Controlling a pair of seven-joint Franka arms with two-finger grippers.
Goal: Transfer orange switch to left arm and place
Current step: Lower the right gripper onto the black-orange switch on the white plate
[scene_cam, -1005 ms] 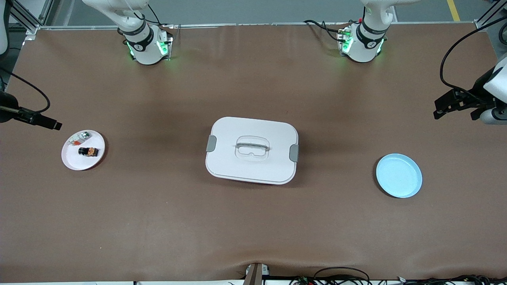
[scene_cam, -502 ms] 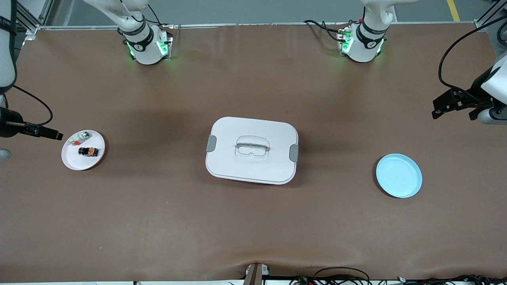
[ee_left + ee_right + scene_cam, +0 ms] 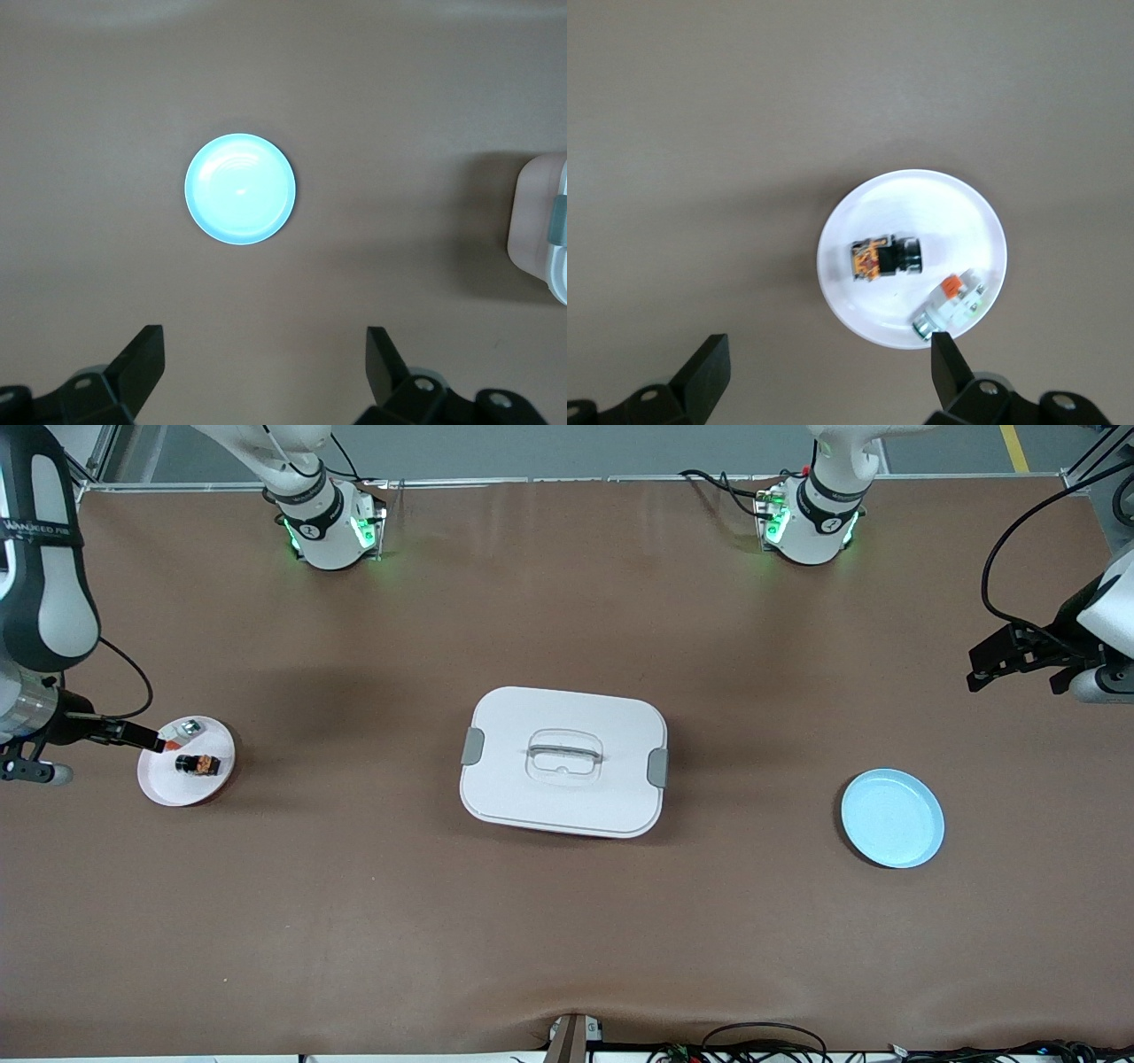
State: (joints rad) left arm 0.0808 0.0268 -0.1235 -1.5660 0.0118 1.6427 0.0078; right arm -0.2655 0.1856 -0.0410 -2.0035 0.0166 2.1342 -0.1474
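Brown tabletop: front view, one wide bare sheet, plenty of free surface nearer the camera.
Box: white, lid on, dead centre of the table, standing between the two plates with open table on every side.
White plate: at the right arm's end, close to the table edge.
Orange switch: lying on its side on the white plate, just beside a silver-and-clear part.
Right gripper: hanging over the rim of the white plate, at the table's edge.
Blue plate: at the left arm's end, nothing on it, well apart from the box.
Left gripper: up over the table's edge at the left arm's end, waiting.
Left wrist view: left gripper spread wide, nothing between the fingers; blue plate below, box corner at the frame edge.
Right wrist view: right gripper released, fingers wide; white plate carries the orange switch, with one fingertip over the plate's rim by the silver-and-clear part.
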